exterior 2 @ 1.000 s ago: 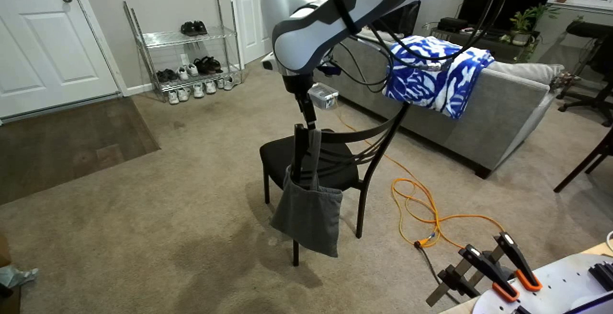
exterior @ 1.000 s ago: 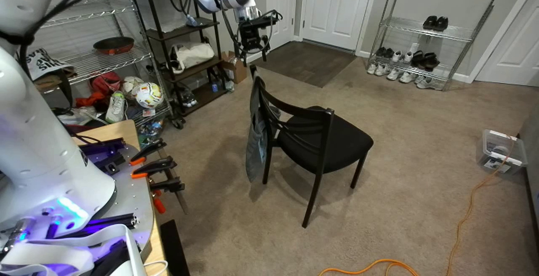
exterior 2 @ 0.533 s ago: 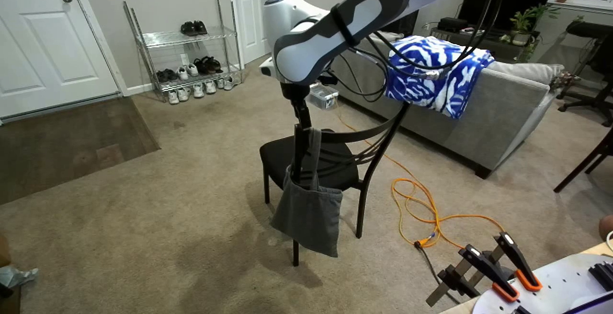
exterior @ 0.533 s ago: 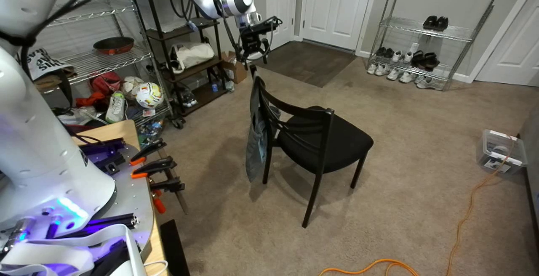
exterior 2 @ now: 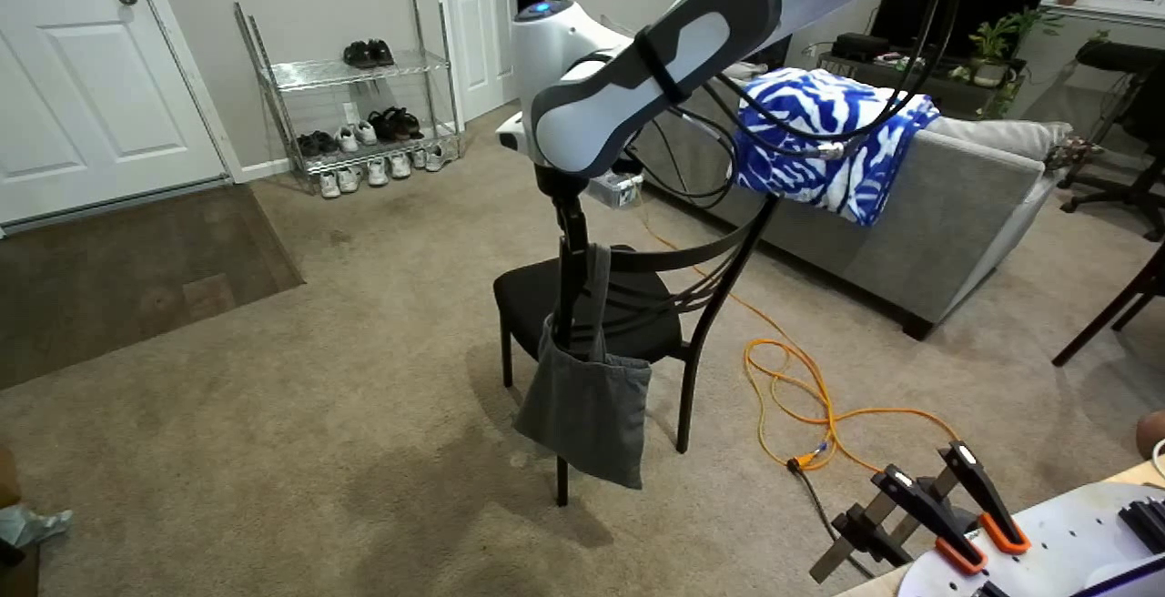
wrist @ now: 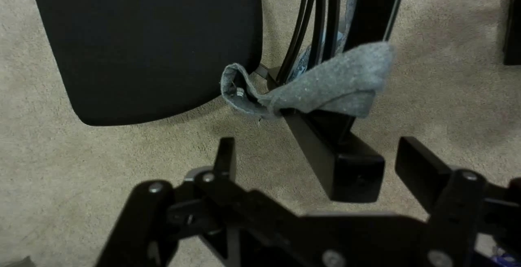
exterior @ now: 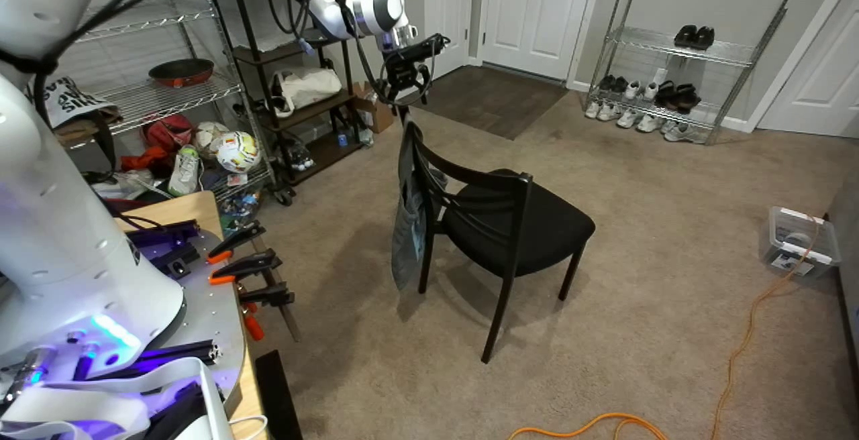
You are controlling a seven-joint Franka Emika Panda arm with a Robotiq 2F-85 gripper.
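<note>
The wide-spread gripper [wrist: 317,153] is sitting lower than a second ago, gripping nothing, probably nearing the gray tote bag [exterior 2: 582,415] that is hanging below it by a strap [wrist: 329,84] from the dining chair [exterior: 523,218]. In an exterior view the gripper is blending into the black chair post [exterior 2: 571,283], leaving contact unclear.

In an exterior view the gripper [exterior 2: 575,237] blends into the chair post [exterior 2: 566,289] and I lose its fingertips. In the wrist view the bag [wrist: 336,82] is mostly hidden, its white tag [wrist: 240,92] too small to read.
</note>
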